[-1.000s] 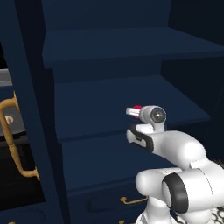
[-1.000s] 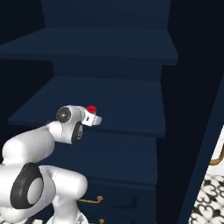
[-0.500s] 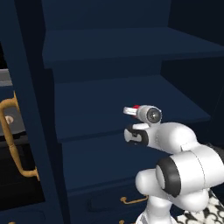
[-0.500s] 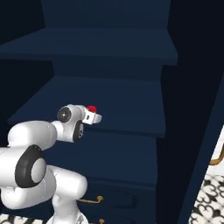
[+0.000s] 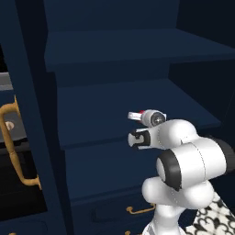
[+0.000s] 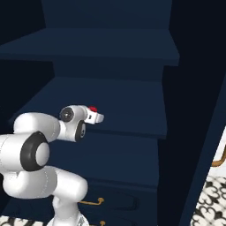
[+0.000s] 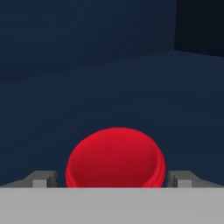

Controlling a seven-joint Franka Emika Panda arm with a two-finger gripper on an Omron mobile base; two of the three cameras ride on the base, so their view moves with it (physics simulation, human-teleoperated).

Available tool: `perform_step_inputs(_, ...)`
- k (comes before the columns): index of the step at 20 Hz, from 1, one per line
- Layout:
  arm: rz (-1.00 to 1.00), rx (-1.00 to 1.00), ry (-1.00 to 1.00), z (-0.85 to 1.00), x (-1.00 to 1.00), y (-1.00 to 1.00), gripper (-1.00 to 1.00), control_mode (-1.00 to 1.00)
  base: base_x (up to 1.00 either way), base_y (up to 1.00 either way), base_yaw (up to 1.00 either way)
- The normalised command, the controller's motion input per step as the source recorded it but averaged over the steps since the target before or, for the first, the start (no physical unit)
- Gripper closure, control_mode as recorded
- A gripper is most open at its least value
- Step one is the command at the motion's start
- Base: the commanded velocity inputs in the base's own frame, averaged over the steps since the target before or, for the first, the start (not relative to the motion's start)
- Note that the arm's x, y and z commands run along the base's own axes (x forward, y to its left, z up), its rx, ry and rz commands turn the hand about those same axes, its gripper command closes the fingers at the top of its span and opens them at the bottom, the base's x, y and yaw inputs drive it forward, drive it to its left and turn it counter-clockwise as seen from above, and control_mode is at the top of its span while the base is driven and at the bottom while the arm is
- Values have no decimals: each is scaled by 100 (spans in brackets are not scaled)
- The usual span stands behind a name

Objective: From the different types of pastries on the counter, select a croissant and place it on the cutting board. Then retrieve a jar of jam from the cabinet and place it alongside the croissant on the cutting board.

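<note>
the navy cabinet [image 5: 137, 50] takes up most of the l and r base views, its plain inner shelves stepping down toward the robot, w/ dark recesses between them. the open cabinet door edge [image 5: 32, 137] runs down the l side of the l base view; a curved brass handle [image 5: 16, 151] sits just beside it. another brass handle [image 6: 218, 161] shows at the r edge of the r base view, next to a dark door panel. below the shelves a drawer front carries small brass pulls [image 5: 137, 210], seen also in the r base view [image 6: 90, 202]. a patch of black-and-white patterned floor [image 6: 214, 198] shows at the lower r corner there.

the white arm [image 5: 183, 170] rises in front of the cabinet, elbow folded, wrist reaching over the middle shelf [image 5: 114, 110]. the gripper [image 7: 114, 177] sits at shelf height, roughly over the shelf's front half in both base views.

the jar of jam [image 7: 114, 158] shows as a round red top right between the two finger tips in the hand view, one tip [image 7: 41, 178] on each side of it and close to it. in the base views a small bit of red [image 6: 92, 109] peeks out at the hand's end, also seen from the l [image 5: 142, 112]. the jaws look still open around the jar, not yet gripping it. the jar rests on the shelf. bare navy shelf and back wall [image 7: 87, 43] lie beyond it.
</note>
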Motion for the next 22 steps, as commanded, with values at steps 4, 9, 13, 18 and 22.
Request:
perform_step_inputs(4,0,0,0,-3,20,0,100,-100,0,0,0)
perform_step_inputs(9,0,0,-1,-1,4,0,100,-100,0,0,0)
perform_step_inputs(13,0,0,0,0,0,0,100,-100,0,0,0)
perform_step_inputs(18,0,0,0,0,-33,-8,100,-100,0,0,0)
perform_step_inputs(22,0,0,0,0,-31,0,100,-100,0,0,0)
